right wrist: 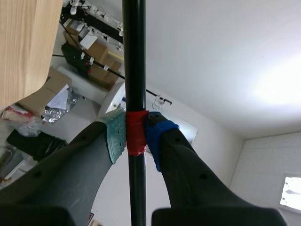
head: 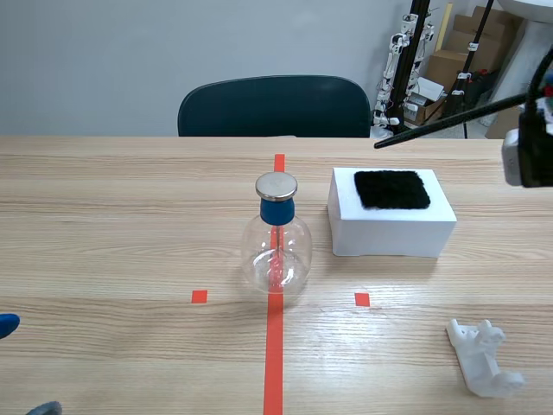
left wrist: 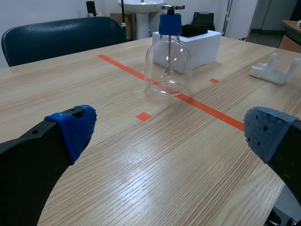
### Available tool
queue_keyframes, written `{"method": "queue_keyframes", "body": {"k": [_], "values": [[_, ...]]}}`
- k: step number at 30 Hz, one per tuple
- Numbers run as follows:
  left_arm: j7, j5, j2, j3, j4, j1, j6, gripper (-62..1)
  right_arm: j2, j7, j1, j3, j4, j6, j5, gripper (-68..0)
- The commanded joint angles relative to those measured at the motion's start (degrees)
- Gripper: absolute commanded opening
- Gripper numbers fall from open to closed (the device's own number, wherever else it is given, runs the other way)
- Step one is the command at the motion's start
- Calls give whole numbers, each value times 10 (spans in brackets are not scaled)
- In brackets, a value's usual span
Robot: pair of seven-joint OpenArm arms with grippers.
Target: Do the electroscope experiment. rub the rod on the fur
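R gripper (right wrist: 135,136) was clamped on black rod (right wrist: 134,56) at its red tape band (right wrist: 137,126). Rod was raised near fur (head: 391,188) on white box (head: 389,233), not touching. Rod prob. light, stiff, slick; taped band = best hold. L gripper (left wrist: 171,129) was wide open, empty. No legible text.

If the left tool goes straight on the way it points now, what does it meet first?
Probably the glass flask, standing ahead of the open left tool; only the table shows between them, though depth is unclear.
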Motion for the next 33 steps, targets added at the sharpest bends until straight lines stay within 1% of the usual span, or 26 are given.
{"method": "queue_keyframes", "body": {"k": [1,3,5,7,9,13,19,22,24,30,33], "values": [[-10,-8,-4,0,5,0,-1,14,-2,-16,24,1,-3,-8,-16,-653],[-10,-8,-4,0,5,0,-1,14,-14,-34,35,-9,-14,-6,-38,-653],[-10,-8,-4,0,5,0,-1,14,-21,-46,49,-23,-24,11,-50,-653],[-10,-8,-4,0,5,0,-1,14,-25,-58,64,-38,-34,30,-52,-653],[-10,-8,-4,0,5,0,-1,14,-26,-71,82,-59,-44,38,-52,-653],[-10,-8,-4,0,5,0,-1,14,-26,-95,123,-108,-71,39,-50,-653],[-10,-8,-4,0,5,0,-1,14,-25,-102,174,-182,-116,42,-50,-653],[-10,-8,-4,0,5,0,-1,14,-25,-103,191,-210,-134,41,-50,-653],[-10,-8,-4,0,5,0,-1,14,-25,-103,193,-221,-142,41,-50,-653],[-10,-8,-4,0,5,0,-1,14,-25,-96,193,-221,-144,41,-50,-653],[-10,-8,-4,0,5,0,-1,14,-26,-65,193,-221,-143,38,-59,-653]]}}
